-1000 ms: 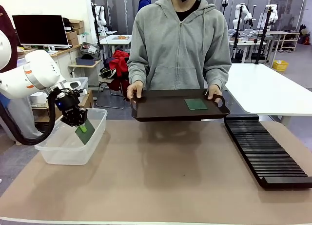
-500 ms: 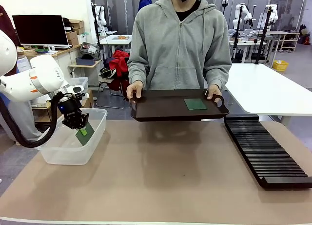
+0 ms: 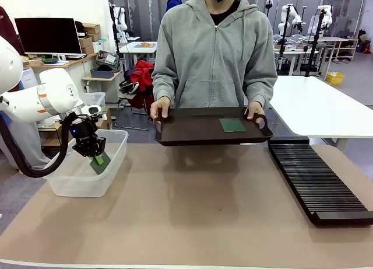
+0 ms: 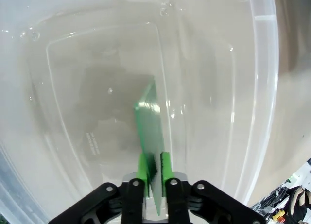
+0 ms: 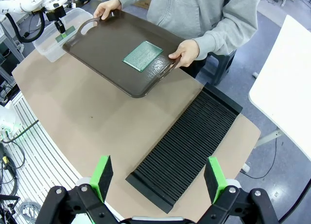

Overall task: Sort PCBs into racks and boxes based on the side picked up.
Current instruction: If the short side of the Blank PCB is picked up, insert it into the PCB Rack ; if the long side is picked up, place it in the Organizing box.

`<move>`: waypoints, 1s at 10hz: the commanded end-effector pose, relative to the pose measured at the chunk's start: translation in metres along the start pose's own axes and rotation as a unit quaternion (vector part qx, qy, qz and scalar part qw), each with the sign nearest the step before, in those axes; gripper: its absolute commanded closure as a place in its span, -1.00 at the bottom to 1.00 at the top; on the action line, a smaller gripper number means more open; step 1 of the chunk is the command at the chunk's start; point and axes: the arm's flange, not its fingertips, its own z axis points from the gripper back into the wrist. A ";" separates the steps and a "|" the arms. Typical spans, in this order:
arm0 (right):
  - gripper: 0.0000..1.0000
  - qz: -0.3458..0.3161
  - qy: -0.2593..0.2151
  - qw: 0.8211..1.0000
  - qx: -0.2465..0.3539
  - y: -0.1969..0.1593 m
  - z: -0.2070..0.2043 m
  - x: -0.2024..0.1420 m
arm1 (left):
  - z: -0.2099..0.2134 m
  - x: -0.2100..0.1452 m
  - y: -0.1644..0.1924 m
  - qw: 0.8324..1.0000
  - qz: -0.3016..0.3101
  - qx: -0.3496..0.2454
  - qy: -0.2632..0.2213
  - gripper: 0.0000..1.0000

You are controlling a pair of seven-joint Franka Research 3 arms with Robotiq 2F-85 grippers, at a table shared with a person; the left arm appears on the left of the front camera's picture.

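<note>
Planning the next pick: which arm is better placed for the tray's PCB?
Right, probably: the right jaws stand open, empty, facing the tray with its PCB; the left jaws are in the clear tub, a second PCB between them.

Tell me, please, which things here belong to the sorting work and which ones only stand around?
For the job: PCB at the left claw, inside the clear tub; second PCB on the brown tray the person holds; black rack.
Lying about: monitor, red cloth, yellow bin, white table.
</note>
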 end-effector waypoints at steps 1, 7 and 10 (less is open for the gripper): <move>-1.00 -0.002 -0.002 1.000 0.000 0.002 -0.001 0.000 | 0.002 0.002 -0.002 1.000 0.012 0.024 -0.007 0.38; -1.00 -0.002 -0.002 1.000 0.000 0.002 -0.001 0.000 | 0.037 -0.005 0.009 0.993 0.038 0.084 -0.067 -0.82; -1.00 -0.002 -0.002 1.000 0.000 0.002 -0.001 0.000 | 0.053 -0.018 -0.002 0.992 0.005 0.102 -0.079 -1.00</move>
